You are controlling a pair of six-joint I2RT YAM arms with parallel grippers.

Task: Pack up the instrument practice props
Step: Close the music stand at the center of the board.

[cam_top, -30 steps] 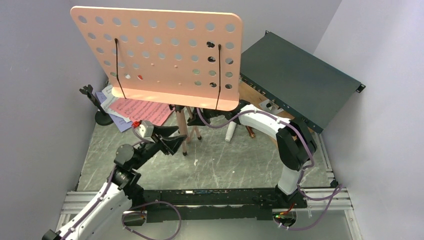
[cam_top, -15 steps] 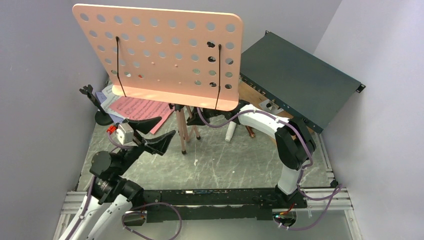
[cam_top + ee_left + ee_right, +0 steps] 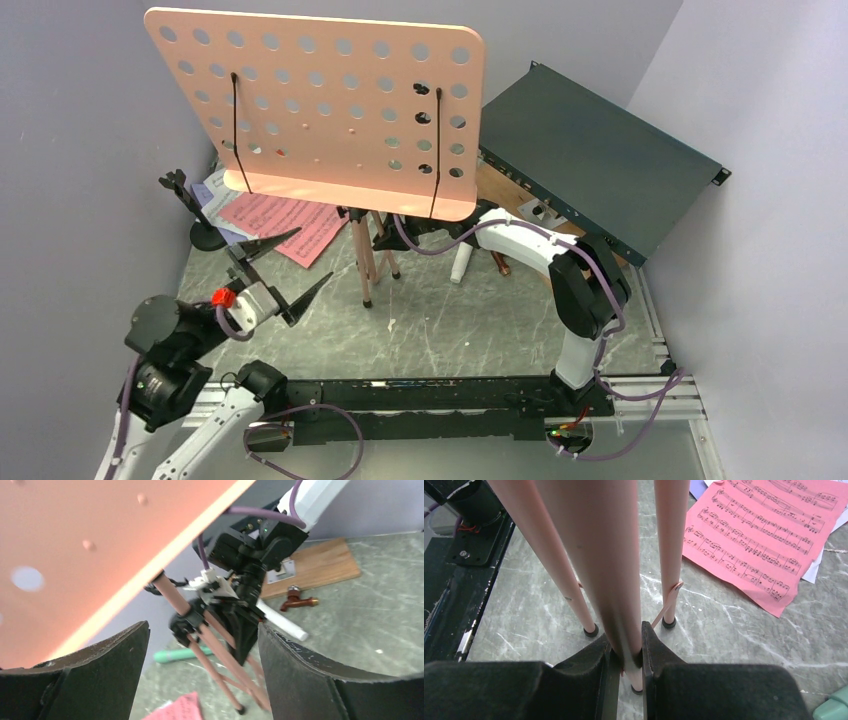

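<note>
The pink perforated music tripod (image 3: 320, 110) stands at the back of the table on thin pink legs (image 3: 365, 270). My right gripper (image 3: 626, 655) is shut on one leg high up, well above its foot; in the top view the gripper (image 3: 388, 240) is partly hidden under the desk plate. Left of the legs my left gripper (image 3: 314, 253) is wide open and holds nothing, with the tripod hub (image 3: 187, 622) ahead of it. A pink sheet-music page (image 3: 285, 220) lies over lavender and white pages (image 3: 215, 190). A green microphone (image 3: 180, 654) and a white microphone (image 3: 462, 262) lie on the table.
A black microphone mount (image 3: 195, 215) stands at the far left by the wall. A large dark green box (image 3: 590, 155) leans at the back right over a wooden board (image 3: 320, 565). A small copper fitting (image 3: 299, 601) lies beside the board. Walls close in on both sides.
My left gripper has opened wider and drawn back, left and nearer, away from the tripod legs. The stand and the right arm have not moved.
</note>
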